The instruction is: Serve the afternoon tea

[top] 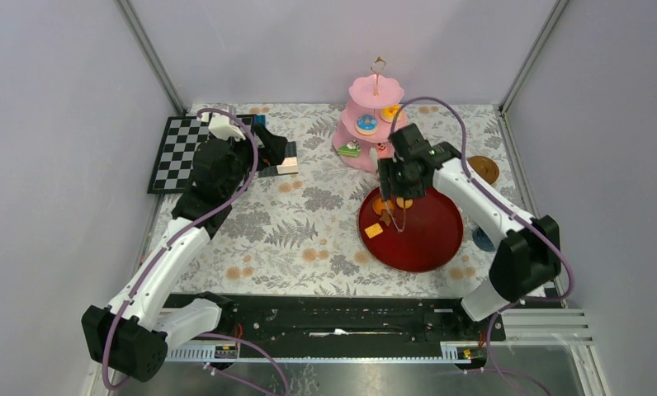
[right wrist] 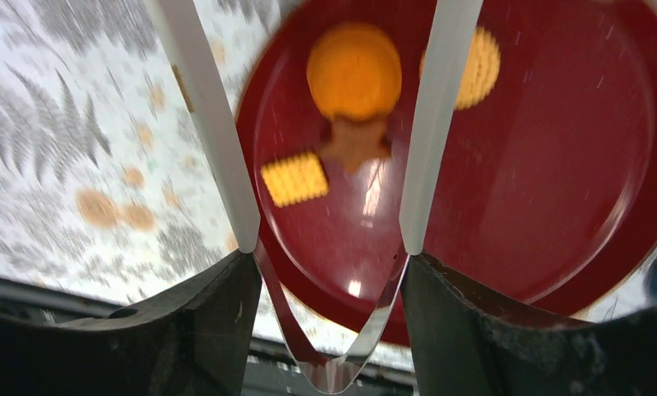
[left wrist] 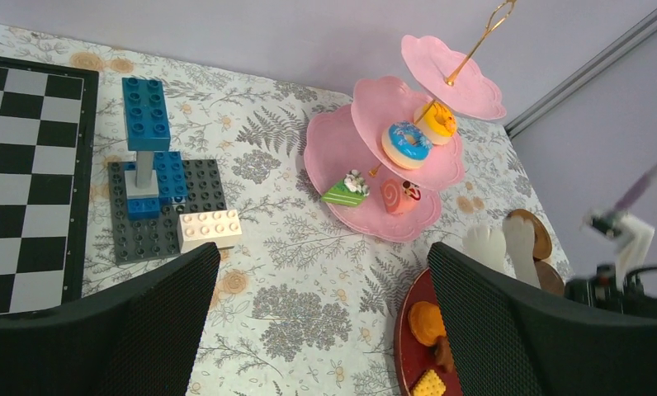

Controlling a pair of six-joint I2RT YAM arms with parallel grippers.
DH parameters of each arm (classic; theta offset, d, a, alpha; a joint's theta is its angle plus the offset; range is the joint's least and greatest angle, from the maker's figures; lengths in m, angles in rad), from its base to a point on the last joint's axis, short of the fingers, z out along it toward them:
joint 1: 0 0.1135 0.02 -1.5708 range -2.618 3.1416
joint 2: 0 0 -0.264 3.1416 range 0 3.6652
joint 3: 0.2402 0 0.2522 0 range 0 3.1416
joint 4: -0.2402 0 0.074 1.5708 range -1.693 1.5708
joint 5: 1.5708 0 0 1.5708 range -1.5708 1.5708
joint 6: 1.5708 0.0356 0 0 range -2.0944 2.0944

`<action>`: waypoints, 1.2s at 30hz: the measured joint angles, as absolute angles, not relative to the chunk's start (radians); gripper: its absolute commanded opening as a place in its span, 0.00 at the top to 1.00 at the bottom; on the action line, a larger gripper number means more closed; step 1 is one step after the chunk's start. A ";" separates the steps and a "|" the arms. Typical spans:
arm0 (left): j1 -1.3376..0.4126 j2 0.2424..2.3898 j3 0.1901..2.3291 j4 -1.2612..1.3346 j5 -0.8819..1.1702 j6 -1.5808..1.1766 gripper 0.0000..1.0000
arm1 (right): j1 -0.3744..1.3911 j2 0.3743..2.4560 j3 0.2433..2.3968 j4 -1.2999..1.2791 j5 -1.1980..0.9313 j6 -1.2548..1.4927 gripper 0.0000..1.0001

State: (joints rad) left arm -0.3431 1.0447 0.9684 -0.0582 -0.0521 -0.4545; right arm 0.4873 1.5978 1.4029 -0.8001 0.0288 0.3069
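Clamping white tongs (right wrist: 205, 124), right jaws hover over red tray (top: 428, 239).

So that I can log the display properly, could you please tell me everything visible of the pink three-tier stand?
The pink three-tier stand stands upright on the floral tablecloth at the far side. It looks like plastic: three scalloped plates, smaller toward the top, on a gold centre rod ending in a loop. The top tier is bare; the middle holds a blue-iced donut and an orange donut; the bottom a green cake slice and a pink swirl roll.
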 measured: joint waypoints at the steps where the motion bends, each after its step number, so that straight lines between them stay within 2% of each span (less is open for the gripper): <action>1: -0.343 1.046 0.969 -0.058 -0.049 -0.456 0.01 | 0.487 1.568 1.359 -0.807 0.019 0.307 0.33; 8: -0.343 1.067 0.969 -0.059 -0.028 -0.470 0.01 | 0.489 1.370 1.060 -0.839 -0.019 0.342 0.32; 16: -0.343 1.071 0.969 -0.058 -0.022 -0.472 0.01 | 0.492 1.313 0.925 -0.802 -0.056 0.390 0.32; 24: -0.343 1.083 0.969 -0.058 -0.022 -0.472 0.01 | 0.509 1.374 0.918 -0.751 -0.065 0.398 0.32; 36: -0.343 1.083 0.971 -0.059 -0.022 -0.472 0.01 | 0.511 1.590 1.084 -0.830 -0.065 0.315 0.32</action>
